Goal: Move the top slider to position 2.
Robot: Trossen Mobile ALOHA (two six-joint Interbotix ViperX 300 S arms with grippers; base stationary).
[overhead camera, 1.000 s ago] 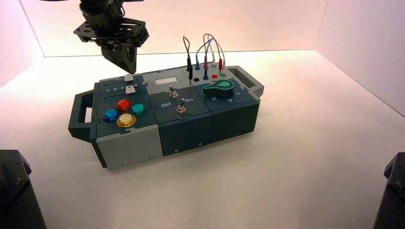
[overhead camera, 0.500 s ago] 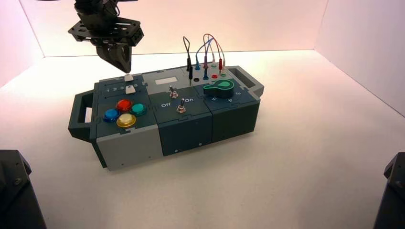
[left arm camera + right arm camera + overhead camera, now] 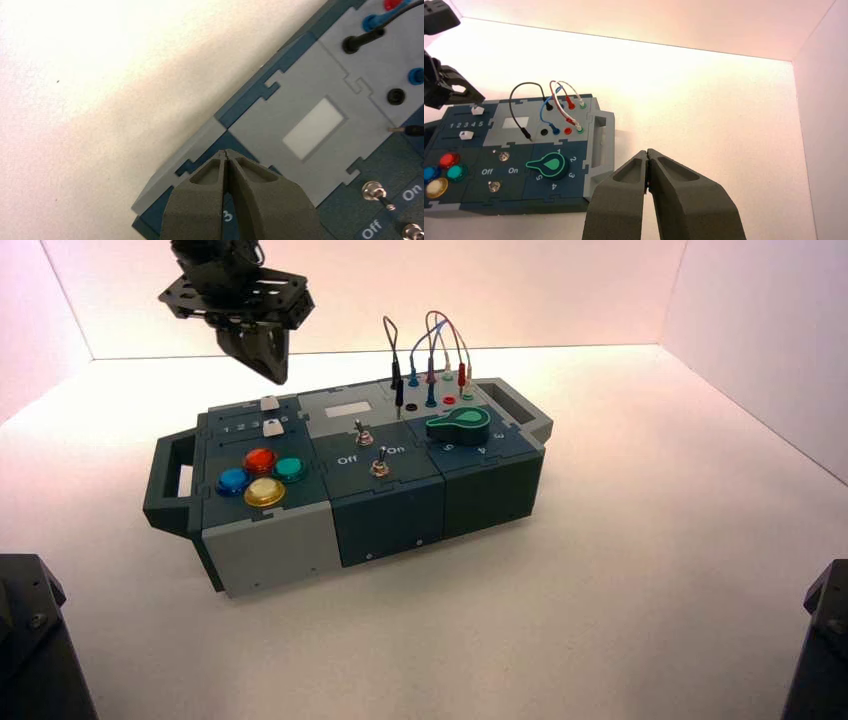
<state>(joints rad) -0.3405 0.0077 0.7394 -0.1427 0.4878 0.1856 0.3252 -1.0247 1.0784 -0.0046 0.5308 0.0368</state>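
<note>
The top slider (image 3: 269, 403) is a small white knob at the back left of the box, behind the numeral row. It also shows in the right wrist view (image 3: 476, 109). The digit 2 (image 3: 459, 124) is in that row, left of the knob. My left gripper (image 3: 279, 376) is shut and empty, in the air just above and behind the knob, not touching it. In the left wrist view its closed tips (image 3: 226, 153) hang over the box's back edge and hide the knob; a printed 3 (image 3: 228, 216) shows between the fingers. My right gripper (image 3: 647, 151) is shut and empty, parked right of the box.
The twin white slider knob (image 3: 272, 426) sits in front of the numerals. Coloured round buttons (image 3: 262, 476), two toggle switches (image 3: 379, 466), a green knob (image 3: 458, 424) and plugged wires (image 3: 430, 360) fill the rest of the box. White walls ring the table.
My left gripper has risen a little from the top slider, swinging left and then back to the right. The slider knob has not visibly moved. The right arm is still.
</note>
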